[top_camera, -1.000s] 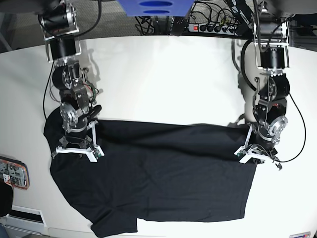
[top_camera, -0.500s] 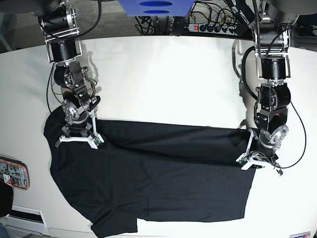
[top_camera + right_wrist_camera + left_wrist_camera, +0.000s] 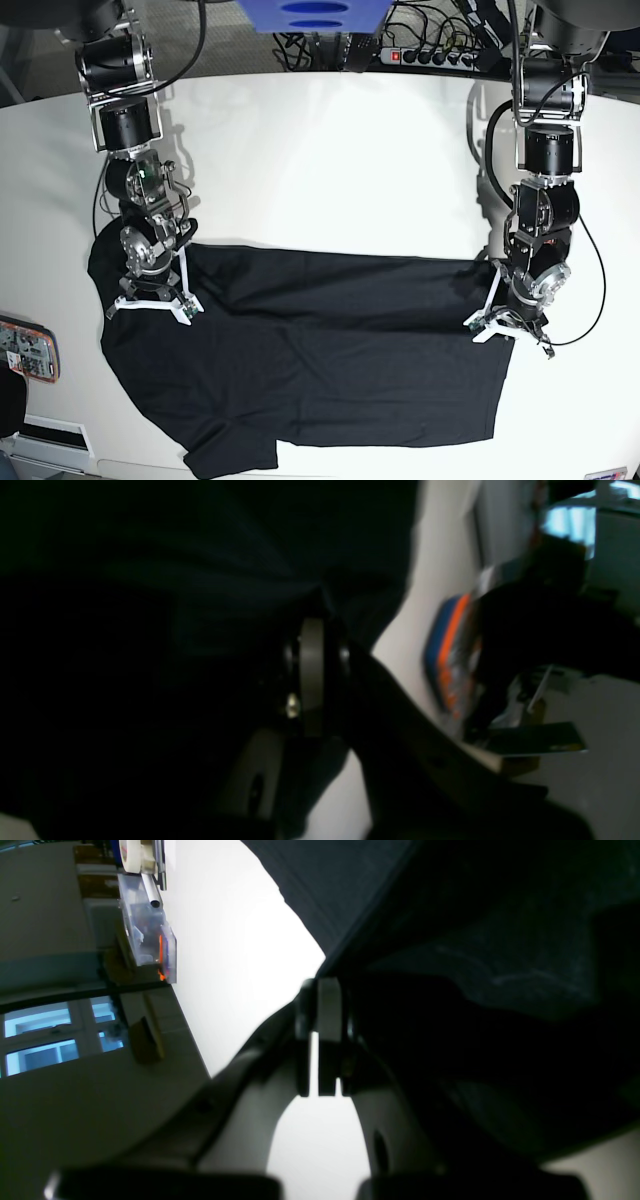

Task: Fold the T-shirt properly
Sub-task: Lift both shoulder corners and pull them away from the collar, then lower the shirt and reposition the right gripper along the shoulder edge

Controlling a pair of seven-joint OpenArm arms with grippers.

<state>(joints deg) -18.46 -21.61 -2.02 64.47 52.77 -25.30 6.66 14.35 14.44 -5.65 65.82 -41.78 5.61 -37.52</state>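
most of both wrist views is just dark cloth, and the right one is blurred, so folds there are hard to read. the t-shirt (image 3: 310, 350) lies spread on the white tabletop (image 3: 320, 160), its lower left sleeve reaching the near edge. the left gripper (image 3: 508, 325) has its fingers (image 3: 320, 1040) pressed together on the shirt's edge. the right gripper (image 3: 152, 300) is likewise pinched shut on the cloth, fingers (image 3: 311, 680) closed.

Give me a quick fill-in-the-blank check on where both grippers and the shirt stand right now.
1. Both grippers pinch the ____ T-shirt.
2. The left gripper has its jaws ____ on the cloth.
3. The right gripper grips near the shirt's ____ end.
4. The shirt lies on a ____ table.

Missing words: black; shut; hem; white
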